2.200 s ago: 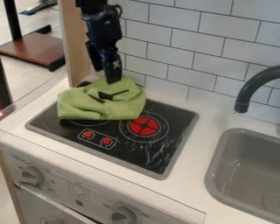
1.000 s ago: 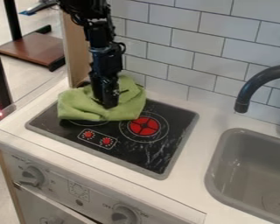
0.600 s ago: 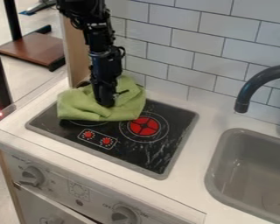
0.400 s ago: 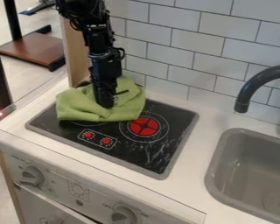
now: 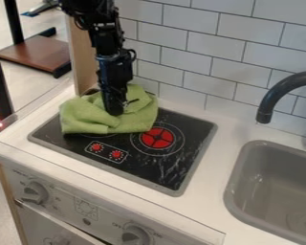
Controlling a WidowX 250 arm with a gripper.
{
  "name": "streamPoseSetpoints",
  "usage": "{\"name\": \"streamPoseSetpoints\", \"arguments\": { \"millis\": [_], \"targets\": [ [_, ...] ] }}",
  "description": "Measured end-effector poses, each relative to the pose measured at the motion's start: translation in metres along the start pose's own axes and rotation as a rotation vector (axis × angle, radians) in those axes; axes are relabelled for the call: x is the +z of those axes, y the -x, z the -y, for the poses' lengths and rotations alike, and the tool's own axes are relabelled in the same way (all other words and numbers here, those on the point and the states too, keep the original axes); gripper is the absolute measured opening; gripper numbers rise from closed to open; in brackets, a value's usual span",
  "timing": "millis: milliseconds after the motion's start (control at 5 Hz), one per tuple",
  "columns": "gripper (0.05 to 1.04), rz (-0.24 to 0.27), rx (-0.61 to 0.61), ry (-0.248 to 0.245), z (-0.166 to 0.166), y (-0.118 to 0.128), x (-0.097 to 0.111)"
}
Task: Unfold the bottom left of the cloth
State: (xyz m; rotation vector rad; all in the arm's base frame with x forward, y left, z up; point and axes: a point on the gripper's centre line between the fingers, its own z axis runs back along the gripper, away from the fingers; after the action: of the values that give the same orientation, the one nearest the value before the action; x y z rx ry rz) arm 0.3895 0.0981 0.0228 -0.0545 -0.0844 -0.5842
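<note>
Cloth (image 5: 85, 117) of soft, matt green fabric lies bunched on the back left of the stove (image 5: 178, 165), its folds rounded and its near edge gently wavy. The gripper (image 5: 115, 107), black and hard-edged, points down into the middle of the folds; I cannot tell whether it is clenched on fabric or loose. It hides the cloth behind it, and the cloth covers part of the left ring. The arm is cut off at the top edge.

The stove is a glossy black slab with white streaks, a grey rim and a red burner (image 5: 158, 138). It sits in a white counter (image 5: 210, 189), with a grey sink (image 5: 245, 177) and a dark, curved tap (image 5: 277, 98) to the right, both cut off. Behind stands a wall (image 5: 194, 62) of pale tiles.
</note>
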Motion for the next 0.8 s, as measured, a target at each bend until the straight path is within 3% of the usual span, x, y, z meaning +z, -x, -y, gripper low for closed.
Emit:
{"name": "streamPoseSetpoints", "arguments": {
  "millis": [200, 400, 800],
  "targets": [
    [0.048, 0.016, -0.008, 0.012, 0.004, -0.002, 0.011],
    [0.048, 0.063, -0.022, 0.007, 0.013, -0.003, 0.033],
    [0.048, 0.096, -0.086, 0.019, 0.033, 0.026, 0.066]
  ]
}}
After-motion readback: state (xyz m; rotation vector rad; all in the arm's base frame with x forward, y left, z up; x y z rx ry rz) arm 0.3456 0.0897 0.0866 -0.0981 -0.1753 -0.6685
